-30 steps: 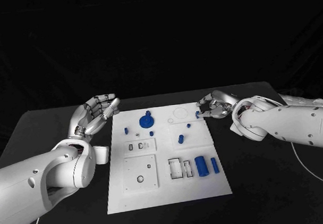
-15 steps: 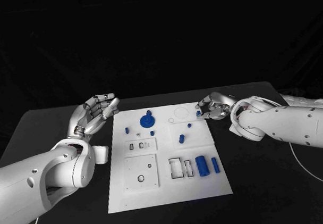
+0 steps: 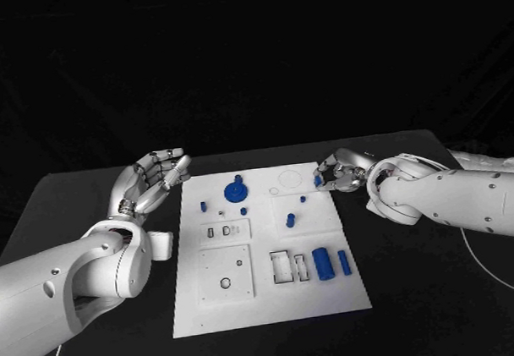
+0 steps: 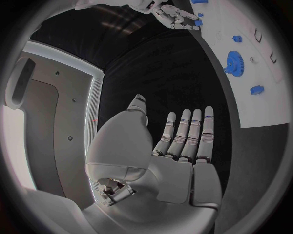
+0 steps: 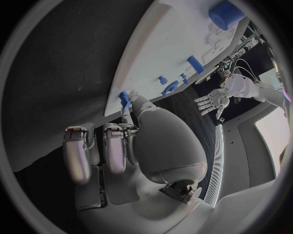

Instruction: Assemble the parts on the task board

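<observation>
- Against the picture of a second ago, the right hand (image 3: 337, 174) has lowered slightly at the task board (image 3: 269, 300)'s far right corner, carrying its small blue part (image 3: 318, 180) along; the shift is slight and the camera may account for some of it.
- The right hand has its fingers curled in, with the small blue part pinched at the fingertips; in the right wrist view the part (image 5: 124, 99) shows right at the board's edge.
- My reading: the part is picked up and not yet seated, so the step in hand is carrying it to its socket on the board.
- The left hand (image 3: 153, 178) has not moved: it hovers just off the board's far left corner, fingers straight and apart, holding nothing.
- The task board is a white plate lying in the middle of the black tabletop (image 3: 76, 204), with several raised white panels and cut-outs.
- On the board's far part sits a blue gear (image 3: 233, 189) with small blue pieces near it.
- Toward the board's middle stands a small blue peg (image 3: 289, 220).
- Nearer the robot, at the board's right side, lie a blue cylinder (image 3: 323, 262) and, just beside it, a slimmer blue bar (image 3: 343, 261).
</observation>
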